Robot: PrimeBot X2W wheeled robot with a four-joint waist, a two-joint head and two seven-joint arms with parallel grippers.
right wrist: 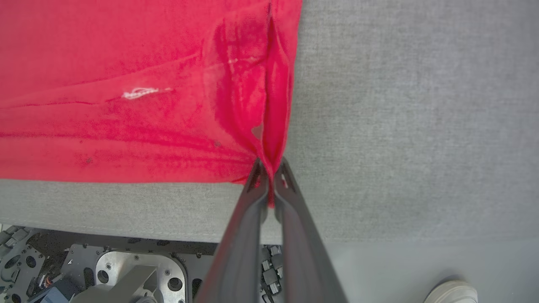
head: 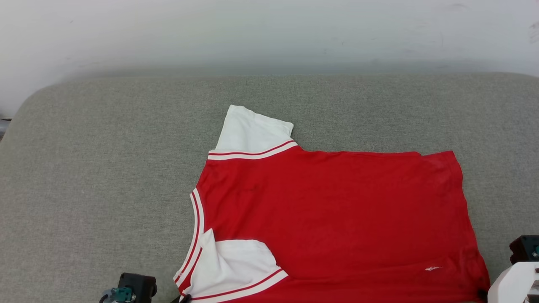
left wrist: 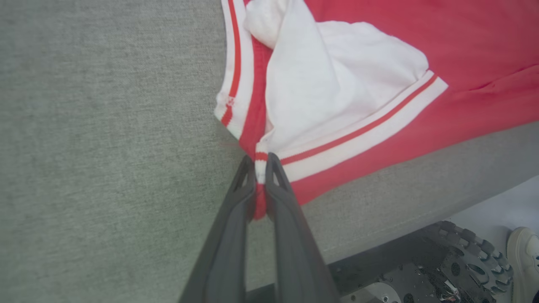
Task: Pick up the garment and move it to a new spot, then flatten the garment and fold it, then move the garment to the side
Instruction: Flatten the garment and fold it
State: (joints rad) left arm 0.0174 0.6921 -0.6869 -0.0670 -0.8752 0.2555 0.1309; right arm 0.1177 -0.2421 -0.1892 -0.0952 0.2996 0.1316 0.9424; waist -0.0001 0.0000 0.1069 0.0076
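Garment [head: 328, 202] lies spread on grey padding [head: 105, 168], flattening apparently underway. Closed jaws of the left gripper [left wrist: 261, 162] pinch its sleeve trim [left wrist: 362, 134]. The right gripper [right wrist: 269, 166] pinches a hem corner [right wrist: 276, 126]; next, both grippers let go.

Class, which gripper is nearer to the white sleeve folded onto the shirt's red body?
Left. The left gripper pinches the striped trim right beside that sleeve; the right gripper pinches the red hem corner at the garment's opposite end.

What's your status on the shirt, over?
Left gripper jaws shut on garment striped trim. Right gripper jaws shut on hem corner. Garment flat on grey cushion, near sleeve folded in. Nothing blocking.
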